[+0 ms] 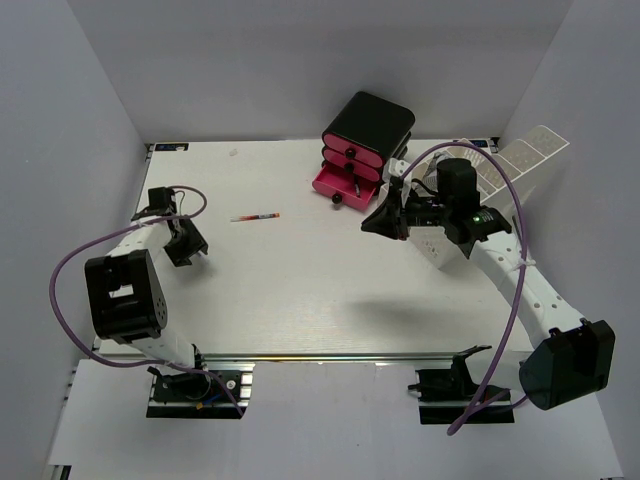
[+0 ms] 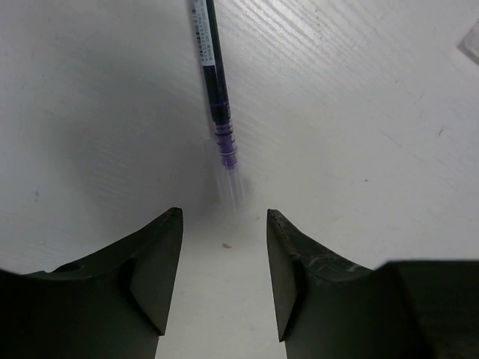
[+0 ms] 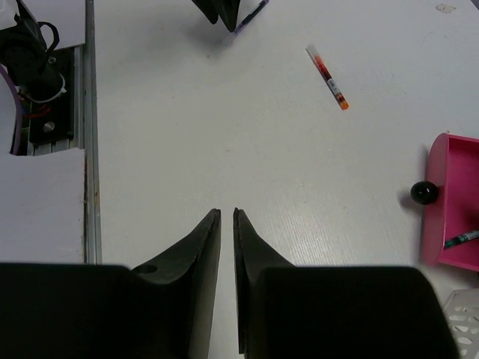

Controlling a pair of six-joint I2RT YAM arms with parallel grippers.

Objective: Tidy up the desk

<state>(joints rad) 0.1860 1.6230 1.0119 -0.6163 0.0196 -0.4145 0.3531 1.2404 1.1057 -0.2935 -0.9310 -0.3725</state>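
The white desk point(image 1: 300, 290) has a silver rail point(image 1: 330, 356) along its near edge. A purple pen point(image 2: 217, 97) lies on it just ahead of my left gripper point(image 2: 224, 217), whose jaws are open and empty with the pen tip short of the fingertips. In the top view this gripper point(image 1: 186, 242) is low at the desk's left side. A red pen point(image 1: 255, 216) lies further right, and it also shows in the right wrist view point(image 3: 327, 76). My right gripper point(image 1: 385, 220) hovers above the desk near the drawer unit, jaws shut and empty point(image 3: 227, 213).
A black-and-pink drawer unit point(image 1: 365, 135) stands at the back; its bottom pink drawer point(image 3: 449, 202) is pulled open with a green pen point(image 3: 464, 239) inside and a black knob point(image 3: 423, 194). A white perforated tray point(image 1: 445, 250) sits under the right arm.
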